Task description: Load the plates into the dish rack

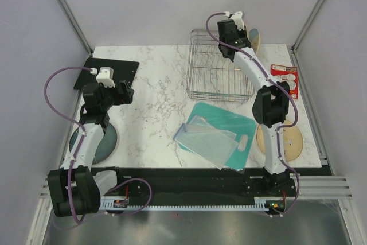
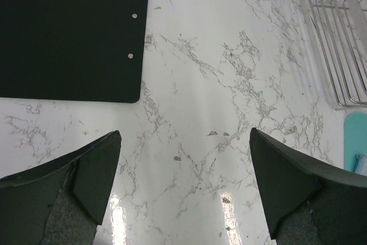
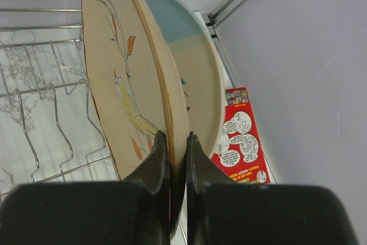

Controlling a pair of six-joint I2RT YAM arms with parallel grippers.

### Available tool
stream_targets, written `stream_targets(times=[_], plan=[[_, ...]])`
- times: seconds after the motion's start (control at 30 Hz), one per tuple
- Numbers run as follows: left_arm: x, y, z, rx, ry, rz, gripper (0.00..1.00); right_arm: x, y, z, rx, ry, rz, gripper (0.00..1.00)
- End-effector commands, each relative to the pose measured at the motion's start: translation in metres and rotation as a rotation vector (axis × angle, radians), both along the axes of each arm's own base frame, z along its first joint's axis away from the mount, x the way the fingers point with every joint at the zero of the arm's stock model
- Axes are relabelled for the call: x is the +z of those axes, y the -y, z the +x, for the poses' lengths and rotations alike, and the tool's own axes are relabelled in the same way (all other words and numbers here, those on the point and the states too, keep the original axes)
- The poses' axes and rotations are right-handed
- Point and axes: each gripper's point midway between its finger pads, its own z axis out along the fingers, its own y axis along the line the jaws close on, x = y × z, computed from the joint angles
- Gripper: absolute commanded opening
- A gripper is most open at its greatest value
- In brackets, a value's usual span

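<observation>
Now we pinch tan plate (image 3: 123, 84) by rim with right tool (image 3: 174, 139), standing it on edge at far right corner of dish rack (image 1: 217, 91) so it fits between prongs (image 3: 57, 102). Our left tool (image 2: 183, 142) wide, holding nothing, above table (image 2: 229, 84), out of way.

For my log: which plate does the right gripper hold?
The upright tan sprig plate at the dish rack; the other tan plate lies flat.
</observation>
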Motion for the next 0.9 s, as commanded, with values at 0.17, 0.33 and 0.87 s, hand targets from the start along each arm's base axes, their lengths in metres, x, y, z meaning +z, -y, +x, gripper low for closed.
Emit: stream_targets(times=[0.17, 0.33, 0.87], plan=[[0.014, 0.000, -0.003, 0.014, -0.030, -0.021, 1.00, 0.012, 0.002, 0.021, -0.049, 0.127, 0.068, 0.05], [0.010, -0.020, -0.020, 0.098, -0.087, 0.062, 1.00, 0.021, 0.002, 0.018, -0.031, 0.130, 0.078, 0.34], [-0.001, -0.131, -0.139, 0.430, -0.319, 0.497, 1.00, 0.053, -0.111, -0.089, 0.620, -0.064, 0.428, 0.79]])
